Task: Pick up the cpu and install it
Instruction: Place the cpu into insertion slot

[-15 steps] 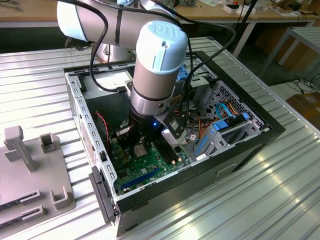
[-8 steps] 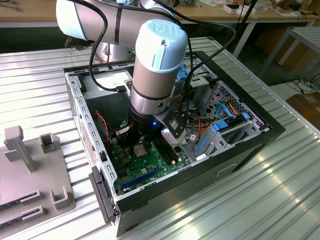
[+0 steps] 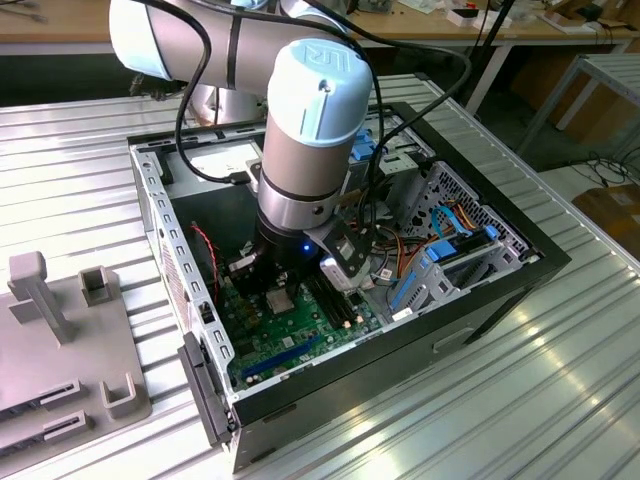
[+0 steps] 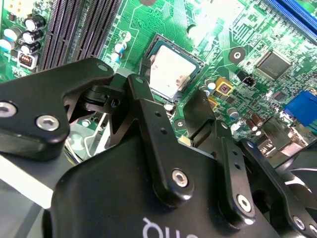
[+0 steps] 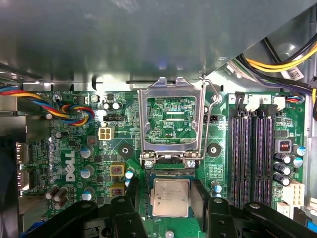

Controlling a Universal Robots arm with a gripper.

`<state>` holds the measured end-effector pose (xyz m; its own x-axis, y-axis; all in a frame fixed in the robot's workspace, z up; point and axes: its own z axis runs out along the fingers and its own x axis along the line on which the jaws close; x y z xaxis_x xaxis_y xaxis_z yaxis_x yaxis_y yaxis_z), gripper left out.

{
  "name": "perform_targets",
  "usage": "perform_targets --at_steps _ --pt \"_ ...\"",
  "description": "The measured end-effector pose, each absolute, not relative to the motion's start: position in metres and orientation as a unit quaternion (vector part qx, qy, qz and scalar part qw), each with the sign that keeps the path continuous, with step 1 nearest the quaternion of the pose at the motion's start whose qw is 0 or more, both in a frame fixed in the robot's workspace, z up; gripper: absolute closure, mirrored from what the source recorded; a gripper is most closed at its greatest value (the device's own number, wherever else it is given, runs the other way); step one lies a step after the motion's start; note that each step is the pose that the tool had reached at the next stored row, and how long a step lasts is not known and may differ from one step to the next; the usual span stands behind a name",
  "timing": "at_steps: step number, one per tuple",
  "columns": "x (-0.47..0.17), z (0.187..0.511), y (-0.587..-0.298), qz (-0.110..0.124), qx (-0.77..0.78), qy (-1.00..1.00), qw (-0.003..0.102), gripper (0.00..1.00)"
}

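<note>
- The cpu (image 5: 171, 197) is lying flat in its square socket (image 5: 171, 172) on the green board (image 5: 44, 148), shiny top up, directly between the jaws and a little below their tips.
- The gripper (image 4: 169, 94) is hanging over it with the jaws spread, one black finger (image 4: 148, 119) on each side of the chip. A strip of socket is showing between each finger and the chip's edge, so I judge they are not pinching it.
- The chip's edges are running parallel to the socket walls. It looks level, not tilted, and I read that as a chip that is seated.
- The hinged metal frame (image 5: 171, 121) is standing swung open just beyond the jaws, on a side that neither finger is blocking, with its wire lever (image 5: 209, 99) raised beside it. Opened like this, it is leaving the socket bare so a flat part can come straight down into it.
- The frame is not yet folded over the chip, so nothing is clamping it in place.
- The long black memory slots (image 5: 252, 153) are running outside one jaw, well apart from it.
- In the exterior view the arm (image 3: 310, 130) is reaching down into the open computer case (image 3: 420, 355), its wrist pointing straight at the board, which suits a level approach.
</note>
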<state>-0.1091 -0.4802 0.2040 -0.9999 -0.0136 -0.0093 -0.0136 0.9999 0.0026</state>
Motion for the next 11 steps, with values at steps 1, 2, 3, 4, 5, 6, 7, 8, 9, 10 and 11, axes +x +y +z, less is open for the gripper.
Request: perform_targets --at_steps 1,2,3,4,5,6,7,8,9,10,11 --pt "-0.1094 0.204 -0.4802 0.001 -0.007 1.0 0.005 0.46" --pt "-0.1097 0.2041 -0.4802 0.001 -0.007 1.0 0.005 0.46" --pt "-0.1099 0.204 -0.4802 0.001 -0.007 1.0 0.005 0.46" --pt "-0.11 0.204 -0.4802 0.001 -0.007 1.0 0.005 0.46" --pt "-0.1102 0.204 -0.4802 0.001 -0.007 1.0 0.005 0.46" --pt "-0.1103 0.204 -0.4802 0.001 -0.007 1.0 0.005 0.46" --pt "-0.1105 0.204 -0.4802 0.001 -0.007 1.0 0.005 0.46" --pt "-0.1107 0.204 -0.4802 0.001 -0.007 1.0 0.005 0.46" --pt "-0.1109 0.204 -0.4802 0.001 -0.007 1.0 0.005 0.46" --pt "-0.1113 0.204 -0.4802 0.001 -0.007 1.0 0.005 0.46" --pt "-0.1115 0.204 -0.4802 0.001 -0.007 1.0 0.005 0.46"
